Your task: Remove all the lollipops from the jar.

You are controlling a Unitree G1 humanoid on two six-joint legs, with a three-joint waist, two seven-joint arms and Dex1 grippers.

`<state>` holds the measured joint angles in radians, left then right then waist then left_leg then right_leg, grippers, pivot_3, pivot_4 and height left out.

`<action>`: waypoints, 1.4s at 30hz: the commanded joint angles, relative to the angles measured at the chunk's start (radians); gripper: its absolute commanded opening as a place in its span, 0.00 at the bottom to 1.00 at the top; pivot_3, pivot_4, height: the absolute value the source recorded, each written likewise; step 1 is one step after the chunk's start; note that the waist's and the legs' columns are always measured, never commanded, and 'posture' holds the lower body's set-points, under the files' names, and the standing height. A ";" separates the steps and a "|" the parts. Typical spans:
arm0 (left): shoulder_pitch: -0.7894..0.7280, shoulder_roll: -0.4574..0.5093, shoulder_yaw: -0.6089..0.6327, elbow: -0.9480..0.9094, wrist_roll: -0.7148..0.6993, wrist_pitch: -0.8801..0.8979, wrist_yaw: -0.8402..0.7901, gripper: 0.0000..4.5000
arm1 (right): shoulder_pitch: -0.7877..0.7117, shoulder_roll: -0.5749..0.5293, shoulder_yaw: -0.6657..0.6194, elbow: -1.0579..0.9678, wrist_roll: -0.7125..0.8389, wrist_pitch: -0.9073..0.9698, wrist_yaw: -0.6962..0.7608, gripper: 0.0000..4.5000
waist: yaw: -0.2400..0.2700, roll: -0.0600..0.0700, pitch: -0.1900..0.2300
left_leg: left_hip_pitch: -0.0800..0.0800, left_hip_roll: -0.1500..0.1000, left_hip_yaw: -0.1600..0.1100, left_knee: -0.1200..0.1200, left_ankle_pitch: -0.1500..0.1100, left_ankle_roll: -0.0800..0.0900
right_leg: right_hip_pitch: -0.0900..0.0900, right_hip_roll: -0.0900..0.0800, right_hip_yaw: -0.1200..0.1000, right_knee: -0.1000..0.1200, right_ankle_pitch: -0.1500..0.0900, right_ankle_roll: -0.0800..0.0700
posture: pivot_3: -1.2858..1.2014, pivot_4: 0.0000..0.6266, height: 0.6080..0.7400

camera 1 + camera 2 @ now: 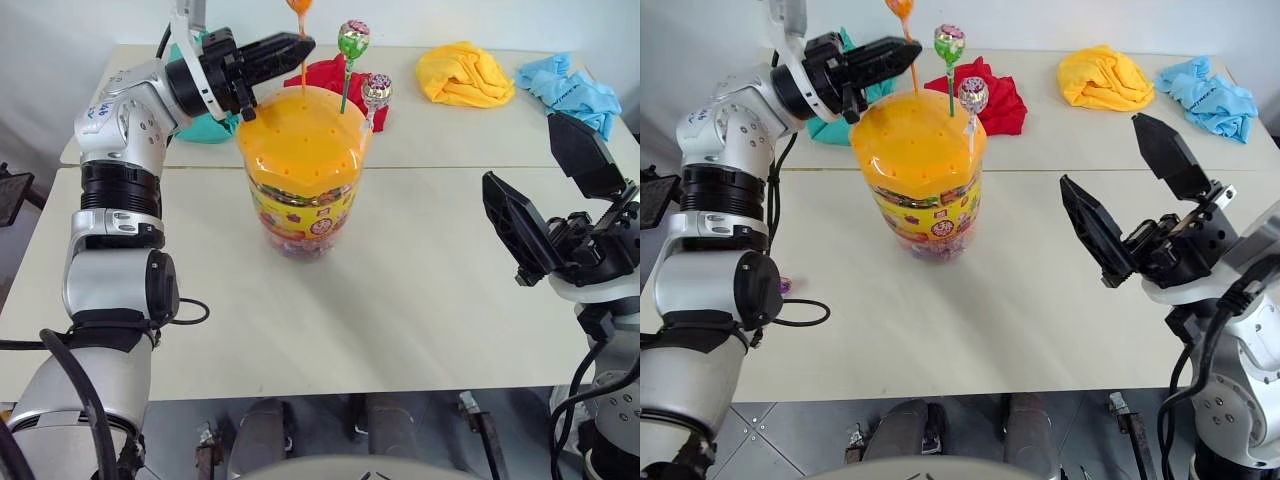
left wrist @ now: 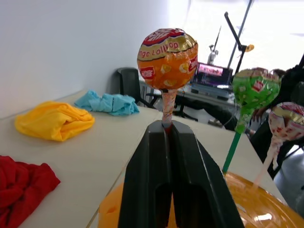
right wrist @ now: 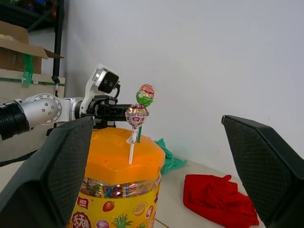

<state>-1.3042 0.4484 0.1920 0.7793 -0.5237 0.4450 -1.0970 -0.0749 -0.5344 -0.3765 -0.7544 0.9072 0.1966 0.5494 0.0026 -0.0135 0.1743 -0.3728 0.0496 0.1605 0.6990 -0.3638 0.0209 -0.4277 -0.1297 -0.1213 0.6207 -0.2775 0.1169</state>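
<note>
The jar (image 1: 300,205), a clear tub with a yellow candy label and a holed orange lid (image 1: 300,140), stands mid-table. Three lollipops stick up from the lid. My left gripper (image 1: 303,47) reaches in from the left above the lid and is shut on the stick of the orange lollipop (image 2: 167,58). The green lollipop (image 1: 353,39) and the silver-pink lollipop (image 1: 377,88) stand just right of it, free. My right gripper (image 1: 520,150) hovers open to the right of the jar, holding nothing. A small purple object (image 1: 786,287) peeks out beside my left forearm.
Cloths lie along the far table: teal (image 1: 205,125) behind my left arm, red (image 1: 325,72) behind the jar, yellow (image 1: 463,73) and blue (image 1: 572,90) at the far right. A seam (image 1: 450,167) joins the two white tables.
</note>
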 commanded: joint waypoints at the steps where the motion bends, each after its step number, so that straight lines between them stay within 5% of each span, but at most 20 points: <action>1: -0.015 0.044 0.152 -0.039 -0.106 0.033 0.079 0.01 | -0.056 -0.023 0.031 0.003 0.054 -0.002 0.065 1.00 | -0.006 0.000 0.000 | 0.000 0.000 -0.001 0.000 0.000 0.000 | 0.000 0.000 0.000 0.000 0.000 0.000 | 0.52 0.24 1.00; 8: 0.255 0.282 0.184 -0.269 -0.047 0.211 0.238 0.01 | -0.207 -0.165 0.242 0.063 0.017 0.059 0.393 1.00 | -0.037 0.002 0.001 | 0.004 0.001 -0.006 -0.004 0.000 0.000 | -0.001 0.001 0.002 0.002 0.000 0.000 | 0.52 0.24 1.00; 12: 0.765 0.489 0.188 -0.700 -0.026 0.403 0.224 0.01 | -0.195 -0.210 0.300 0.186 -0.044 0.033 0.598 1.00 | -0.033 0.001 0.001 | 0.002 0.000 -0.009 -0.003 -0.001 0.001 | -0.001 0.000 0.000 0.002 0.000 0.000 | 0.52 0.24 1.00; 21: 1.322 0.468 0.406 -1.192 -0.150 0.680 0.295 0.01 | -0.203 -0.189 0.309 0.356 -0.162 -0.034 0.700 1.00 | 0.019 -0.003 0.003 | -0.001 -0.001 -0.013 0.006 -0.004 0.002 | 0.001 -0.003 0.003 0.001 0.000 0.000 | 0.52 0.24 1.00; 26: 1.480 0.446 0.372 -1.229 -0.108 0.635 0.305 0.01 | -0.167 -0.185 0.274 0.370 -0.189 -0.062 0.690 1.00 | 0.019 -0.002 0.003 | 0.002 0.001 -0.010 0.003 -0.004 0.001 | 0.001 -0.001 0.002 0.002 -0.001 -0.001 | 0.52 0.24 1.00; 35: 1.454 0.471 0.342 -1.087 -0.067 0.362 0.168 0.61 | -0.138 -0.157 0.229 0.335 -0.163 -0.029 0.599 1.00 | 0.018 -0.001 0.002 | 0.002 0.002 -0.008 0.002 -0.004 -0.001 | -0.001 -0.001 0.002 0.003 -0.002 -0.004 | 0.52 0.24 1.00; 40: 1.295 0.437 0.482 -0.983 -0.274 0.296 0.018 0.94 | -0.244 -0.094 0.199 0.306 -0.064 0.102 0.365 1.00 | 0.014 -0.001 0.002 | 0.002 0.003 -0.006 0.002 -0.004 -0.001 | -0.002 -0.001 0.001 0.004 -0.002 -0.004 | 0.52 0.24 1.00; 42: 1.243 0.399 0.527 -0.945 -0.362 0.286 -0.019 0.94 | -0.339 -0.060 0.212 0.321 -0.055 0.136 0.283 1.00 | 0.005 0.000 0.002 | 0.002 0.003 -0.006 0.002 -0.004 -0.001 | -0.002 -0.001 0.001 0.004 -0.003 -0.005 | 0.52 0.24 1.00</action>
<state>-0.0445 0.8676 0.6705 -0.1817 -0.8040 0.7523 -1.0771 -0.3659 -0.6045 -0.1376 -0.4048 0.8207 0.3116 0.9014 0.0080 -0.0135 0.1766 -0.3700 0.0527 0.1544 0.7007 -0.3675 0.0195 -0.4297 -0.1316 -0.1201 0.6261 -0.2801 0.1122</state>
